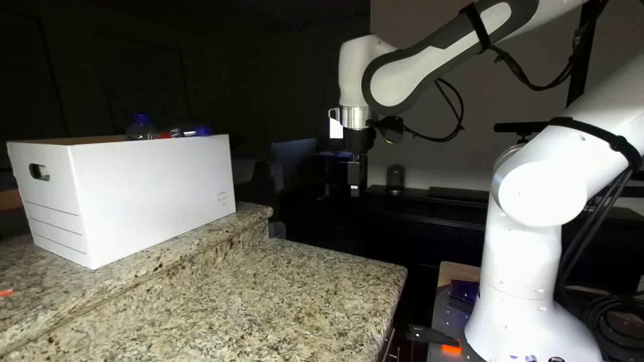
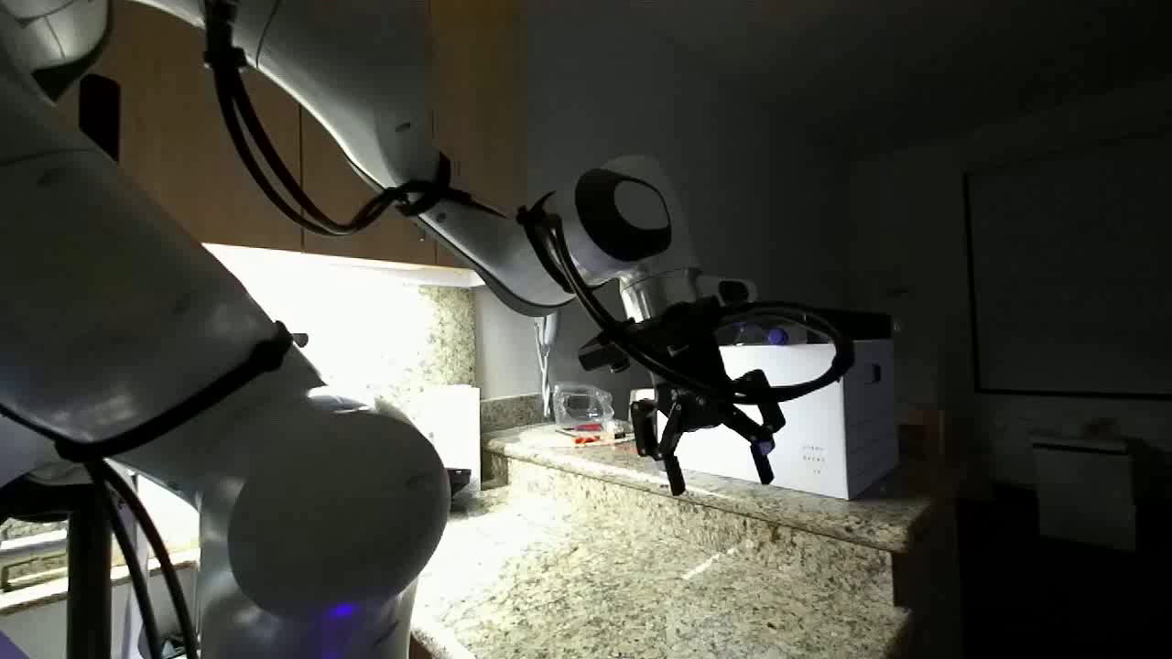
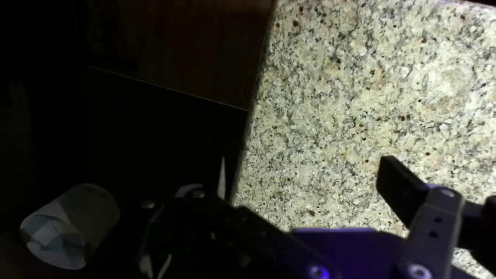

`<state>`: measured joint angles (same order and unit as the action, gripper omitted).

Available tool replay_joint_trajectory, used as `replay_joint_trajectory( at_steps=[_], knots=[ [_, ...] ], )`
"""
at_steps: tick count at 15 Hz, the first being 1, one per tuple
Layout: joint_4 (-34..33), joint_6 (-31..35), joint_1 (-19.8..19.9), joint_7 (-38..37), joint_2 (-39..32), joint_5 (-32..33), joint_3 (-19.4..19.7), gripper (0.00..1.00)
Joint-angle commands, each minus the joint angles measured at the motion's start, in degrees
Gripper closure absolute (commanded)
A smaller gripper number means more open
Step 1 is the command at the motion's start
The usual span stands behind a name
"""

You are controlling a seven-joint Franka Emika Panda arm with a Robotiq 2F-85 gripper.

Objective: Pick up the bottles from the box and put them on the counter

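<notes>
Gripper found unclenched, jaws spread, grasping nothing, hanging well apart from the bottles. These sit inside the white box, showing partly above its rim in both exterior views; the box rests on the raised part of the granite counter.

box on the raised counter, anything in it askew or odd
In an exterior view, one bottle seems tipped on its side, showing over the rim of the box, odd because another bottle stands upright. The box looks straight; its inside is mostly hidden.
</notes>
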<state>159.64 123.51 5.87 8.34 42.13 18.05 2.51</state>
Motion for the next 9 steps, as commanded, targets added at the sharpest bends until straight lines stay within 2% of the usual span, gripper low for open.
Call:
replay_joint_trajectory(
  at_steps=[1, 9],
  knots=[
    [0.34, -0.39, -0.28, -0.13, -0.09, 0.13, 0.23, 0.00],
    [1.16, -0.38, -0.28, -0.12, -0.51, 0.12, 0.23, 0.00]
  ],
)
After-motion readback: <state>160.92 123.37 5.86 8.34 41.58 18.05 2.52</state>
